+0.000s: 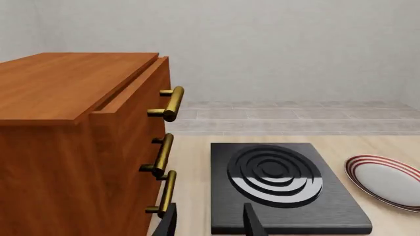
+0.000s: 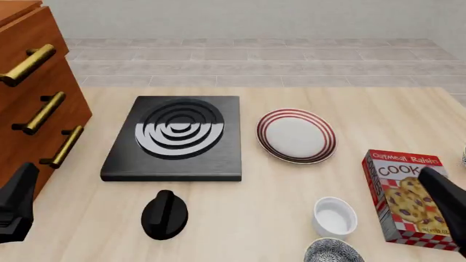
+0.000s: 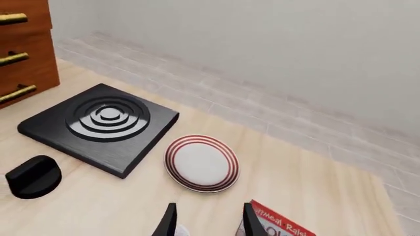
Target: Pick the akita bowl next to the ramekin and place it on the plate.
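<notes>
The akita bowl point(image 2: 333, 252), speckled black and white, sits at the near edge of the table, cut off by the front view. Just beyond it stands the white ramekin point(image 2: 335, 216). The plate point(image 2: 296, 135), white with red rings, lies farther back, right of centre; it also shows in the wrist views point(image 1: 387, 179) point(image 3: 200, 162). My left gripper point(image 1: 210, 223) is open and empty at the near left, by the cabinet. My right gripper point(image 3: 208, 221) is open and empty at the near right, above the cookie box, right of the bowl and ramekin.
A black stove plate point(image 2: 177, 136) lies left of the plate, with a black knob point(image 2: 165, 214) in front of it. A wooden cabinet point(image 2: 33, 103) with brass handles fills the left side. A red cookie box point(image 2: 407, 197) lies right of the ramekin.
</notes>
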